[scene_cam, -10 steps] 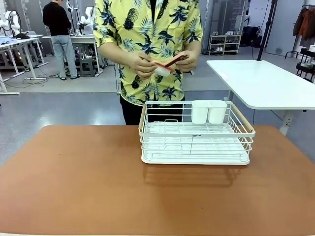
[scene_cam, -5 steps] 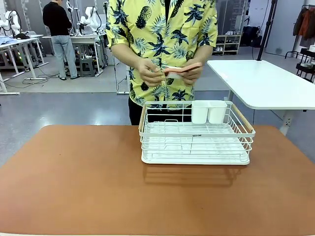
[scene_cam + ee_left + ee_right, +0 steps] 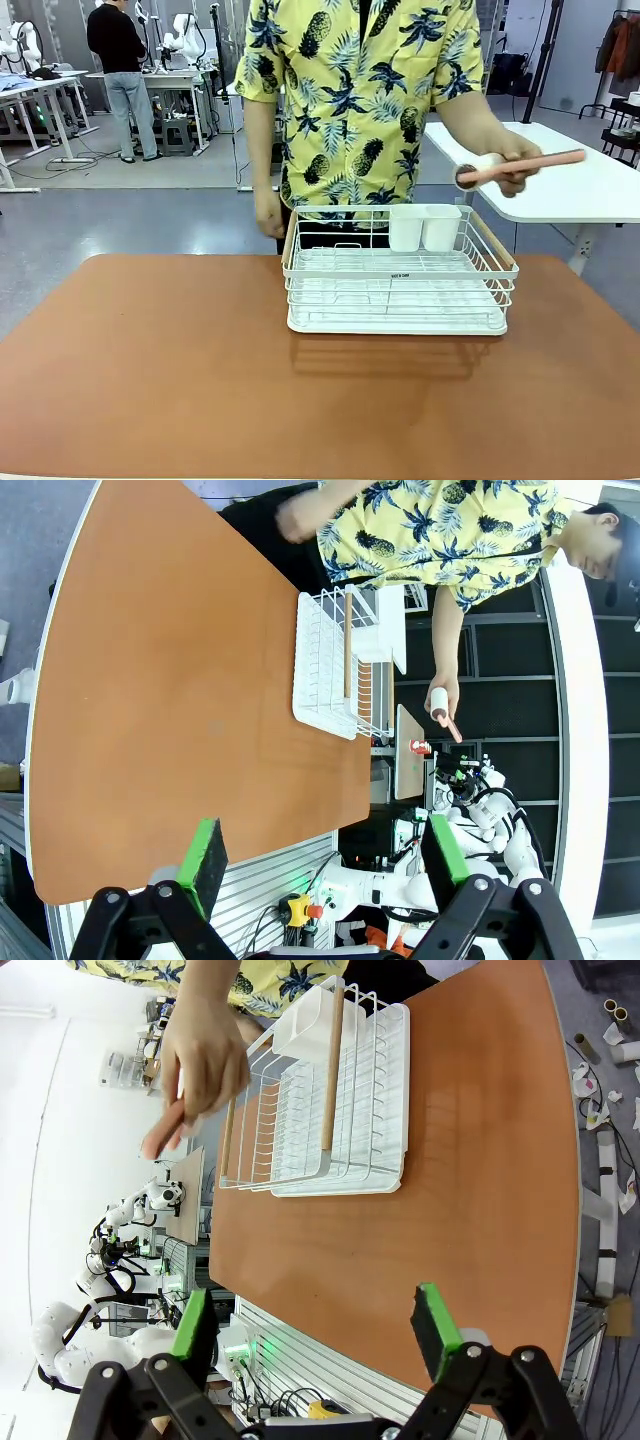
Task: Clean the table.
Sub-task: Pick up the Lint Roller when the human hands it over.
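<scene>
Cleaning had not started
Left gripper (image 3: pixel 325 858) and right gripper (image 3: pixel 312 1322) gaped empty; a hand (image 3: pixel 508 160) held a roller (image 3: pixel 548 160) (pink-handled) past the right end of the rack (image 3: pixel 398 275); table (image 3: pixel 150 370) seemingly unwiped.

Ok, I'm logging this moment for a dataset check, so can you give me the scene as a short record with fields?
table: reddish-brown top, carries the wire rack
wire rack: white, toward the far edge, two white cups at its back
person: stands at the far side
person's hand: holds a pink-handled roller in the air on the robot's right of the rack
left hand: open, holding nothing
right hand: open, holding nothing
</scene>
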`<action>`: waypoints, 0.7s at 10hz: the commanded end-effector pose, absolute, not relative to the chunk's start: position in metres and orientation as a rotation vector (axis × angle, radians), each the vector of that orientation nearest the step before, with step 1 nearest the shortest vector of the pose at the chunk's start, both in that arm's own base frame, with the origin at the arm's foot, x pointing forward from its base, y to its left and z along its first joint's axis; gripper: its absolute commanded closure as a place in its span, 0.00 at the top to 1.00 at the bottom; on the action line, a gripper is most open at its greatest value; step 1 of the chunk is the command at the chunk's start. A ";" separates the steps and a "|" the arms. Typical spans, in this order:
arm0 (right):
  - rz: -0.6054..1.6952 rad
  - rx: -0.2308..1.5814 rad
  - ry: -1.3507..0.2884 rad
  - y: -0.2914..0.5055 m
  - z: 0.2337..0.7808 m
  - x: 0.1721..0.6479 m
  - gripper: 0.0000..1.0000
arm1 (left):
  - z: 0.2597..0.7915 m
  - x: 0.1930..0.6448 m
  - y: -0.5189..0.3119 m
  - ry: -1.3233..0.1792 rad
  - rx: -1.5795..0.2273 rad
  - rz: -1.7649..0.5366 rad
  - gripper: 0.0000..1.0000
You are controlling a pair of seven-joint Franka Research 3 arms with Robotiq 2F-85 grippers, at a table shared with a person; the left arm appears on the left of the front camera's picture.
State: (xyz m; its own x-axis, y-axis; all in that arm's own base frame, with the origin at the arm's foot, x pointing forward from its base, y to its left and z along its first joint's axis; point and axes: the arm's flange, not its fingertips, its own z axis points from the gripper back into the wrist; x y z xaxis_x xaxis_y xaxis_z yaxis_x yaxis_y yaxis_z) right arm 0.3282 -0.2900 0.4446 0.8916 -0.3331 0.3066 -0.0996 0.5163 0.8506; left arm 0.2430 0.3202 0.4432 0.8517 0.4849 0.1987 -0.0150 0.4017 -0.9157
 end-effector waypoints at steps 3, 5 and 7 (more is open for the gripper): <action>-0.127 1.044 -0.492 -0.290 0.446 0.328 1.00 | 0.444 0.242 0.324 -0.501 -1.137 0.308 1.00; -0.127 1.044 -0.492 -0.290 0.446 0.328 1.00 | 0.444 0.242 0.324 -0.501 -1.137 0.308 1.00; -0.127 1.044 -0.492 -0.290 0.446 0.328 1.00 | 0.444 0.242 0.324 -0.501 -1.137 0.308 1.00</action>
State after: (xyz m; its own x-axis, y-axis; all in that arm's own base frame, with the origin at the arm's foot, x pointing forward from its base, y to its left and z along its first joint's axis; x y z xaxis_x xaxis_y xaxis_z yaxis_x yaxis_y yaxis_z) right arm 0.3283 -0.2900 0.4446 0.8916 -0.3332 0.3067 -0.0996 0.5162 0.8506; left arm 0.2430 0.3202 0.4432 0.8517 0.4849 0.1988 -0.0150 0.4018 -0.9156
